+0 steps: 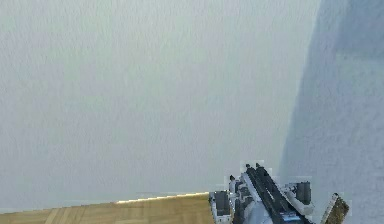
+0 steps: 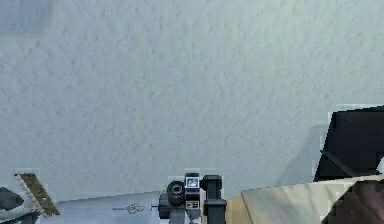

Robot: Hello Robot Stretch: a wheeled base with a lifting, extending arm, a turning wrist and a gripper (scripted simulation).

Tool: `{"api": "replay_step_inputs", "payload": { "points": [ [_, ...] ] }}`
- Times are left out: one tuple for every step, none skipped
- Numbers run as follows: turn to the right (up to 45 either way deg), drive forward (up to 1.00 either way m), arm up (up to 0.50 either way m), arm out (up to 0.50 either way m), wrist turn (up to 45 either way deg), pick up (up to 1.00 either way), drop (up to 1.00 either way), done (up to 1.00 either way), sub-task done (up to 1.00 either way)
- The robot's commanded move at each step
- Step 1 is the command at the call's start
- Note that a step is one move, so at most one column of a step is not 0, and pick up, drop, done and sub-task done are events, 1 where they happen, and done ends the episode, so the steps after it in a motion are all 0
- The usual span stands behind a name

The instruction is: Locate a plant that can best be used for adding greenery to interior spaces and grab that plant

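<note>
plant: where it stood i could not tell. by my reckoning the search was not yet done and the grab not begun. the robot faced a bare white wall [image 1: 150, 90] at a corner, with a strip of wood floor [image 1: 80, 213] below it. hand [image 2: 176, 198] sat low against the wall, above a pale grey ledge [image 2: 110, 210]. whether its fingers were spread or pressed together i could not tell, nor whether it held anything. nearby: a grey-and-dark jumbled object [image 1: 262, 195] by the corner, a brown slat [image 1: 335, 208] just beside it, a pale wooden surface [image 2: 310, 200], a black panel [image 2: 352, 142] above that. the wall looked the main obstacle; i judged the base would need to turn away and look elsewhere.
</note>
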Motion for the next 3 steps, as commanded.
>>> {"api": "replay_step_inputs", "payload": {
  "points": [
    [0.0, 0.00, 0.00, 0.00, 45.0, 0.00, 0.00, 0.00, 0.00],
    [0.0, 0.00, 0.00, 0.00, 45.0, 0.00, 0.00, 0.00, 0.00],
    [0.0, 0.00, 0.00, 0.00, 45.0, 0.00, 0.00, 0.00, 0.00]
  ]
}}
